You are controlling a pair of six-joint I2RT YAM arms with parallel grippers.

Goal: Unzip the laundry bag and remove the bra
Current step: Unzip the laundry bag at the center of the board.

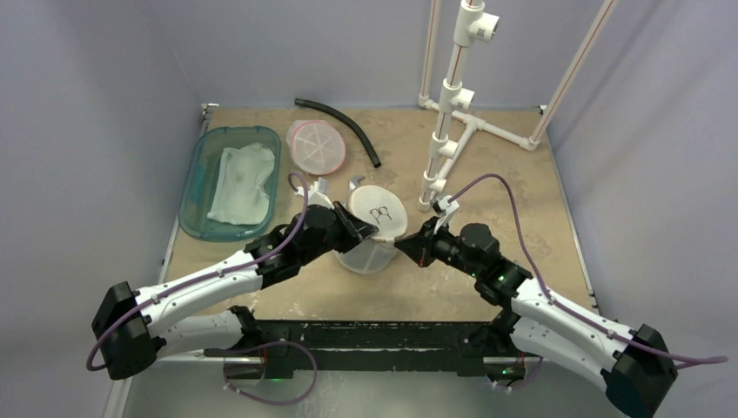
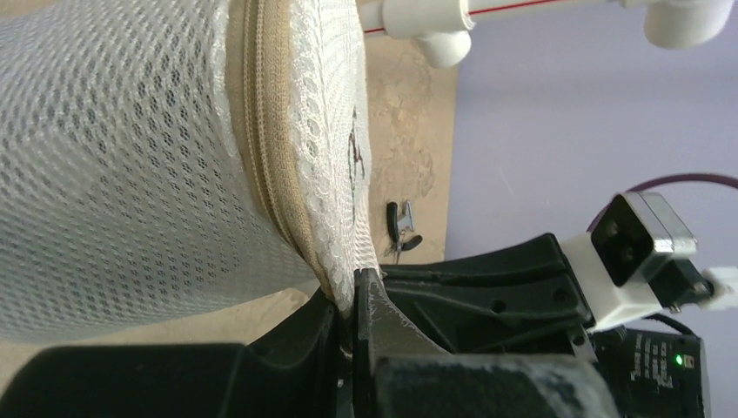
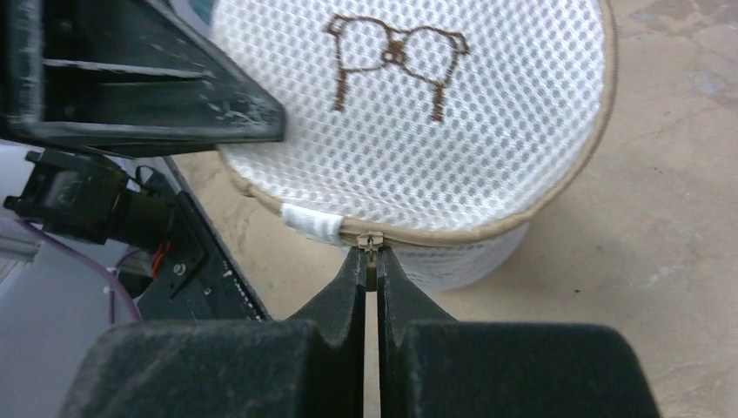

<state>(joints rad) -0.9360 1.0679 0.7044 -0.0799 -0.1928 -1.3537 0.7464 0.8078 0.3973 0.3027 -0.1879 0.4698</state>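
Unzipping is beginning: the right tool [image 3: 372, 263] is pinching the zipper pull [image 3: 372, 243] (left tool [image 2: 354, 300] clamping the laundry bag [image 2: 130, 157]), probably needing a drag round the seam.

**Left arm** [image 1: 200, 287] and **right arm** [image 1: 566, 318]: glossy white link shells alternate with matt black joint housings, ending in a bulky black block at the shoulder. A thin purple cable [image 1: 696, 360] runs along each arm and loops free near the wrist. A small green light [image 1: 502, 280] glows on a black joint of the right arm. **Left gripper** [image 2: 357, 286] and **right gripper** [image 3: 372, 261]: black, wedge-shaped fingers, scuffed pale along the edges. A white camera mount [image 2: 640, 252] with a dark, metal-framed face sits on the right wrist.
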